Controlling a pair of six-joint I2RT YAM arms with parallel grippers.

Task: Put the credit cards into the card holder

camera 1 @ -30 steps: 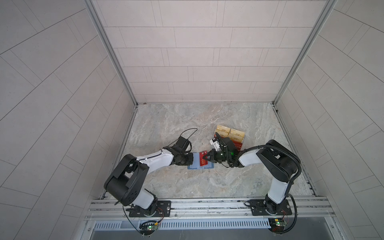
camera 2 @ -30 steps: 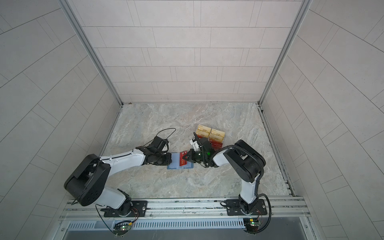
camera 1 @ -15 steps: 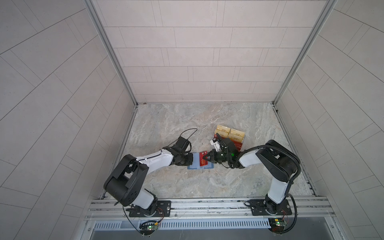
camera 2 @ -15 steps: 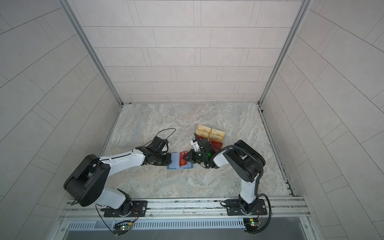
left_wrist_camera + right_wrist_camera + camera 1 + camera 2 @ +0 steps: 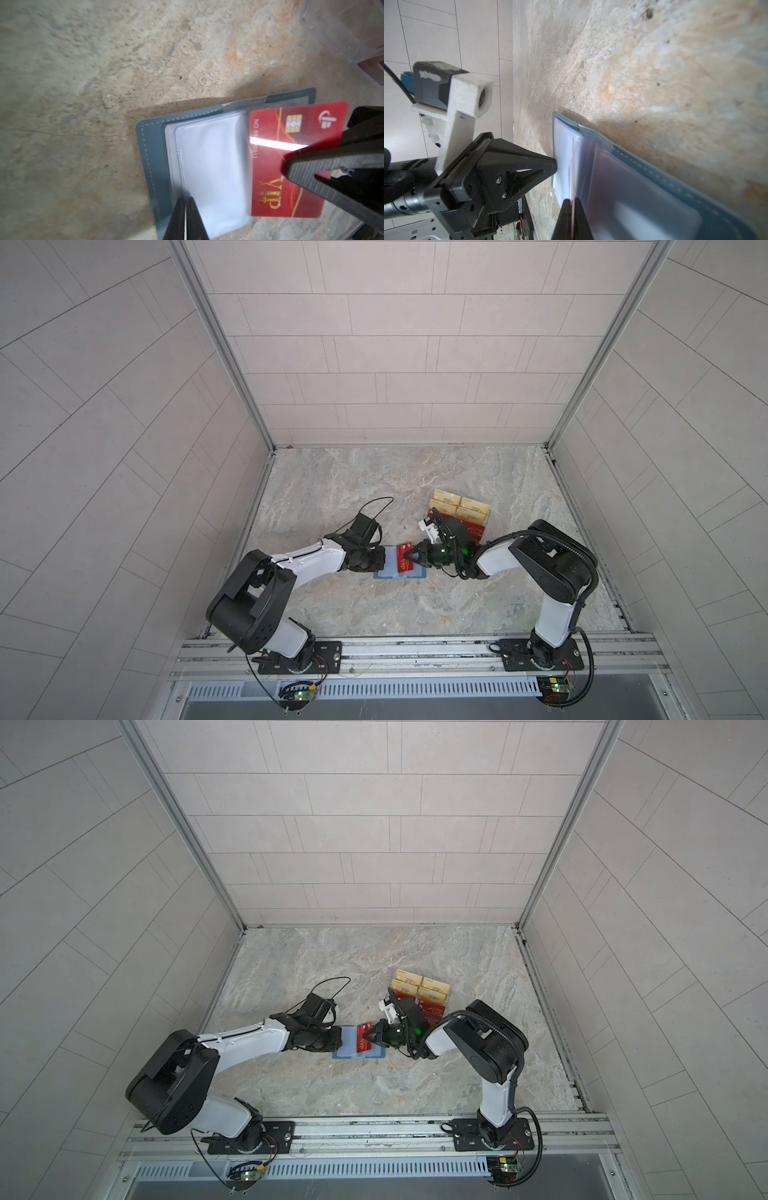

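The slate-blue card holder (image 5: 417,575) (image 5: 376,1055) lies open on the marble, its pale clear sleeves (image 5: 212,166) facing up. My left gripper (image 5: 384,562) (image 5: 341,1040) (image 5: 185,209) is shut on the edge of one clear sleeve at the holder's left side. From the right, my right gripper (image 5: 409,560) (image 5: 371,1038) (image 5: 572,209) is shut on a red VIP credit card (image 5: 270,166) (image 5: 402,563). The card hovers over the holder's right half with its leading edge at the sleeve's mouth. In the right wrist view the card (image 5: 573,166) appears edge-on. Whether it has entered the sleeve I cannot tell.
A clear acrylic rack (image 5: 457,510) (image 5: 419,990) with gold-yellow and red cards stands just behind the right gripper; its corner (image 5: 342,31) appears in the left wrist view. Tiled walls close the marble floor on three sides; a metal rail runs along the front.
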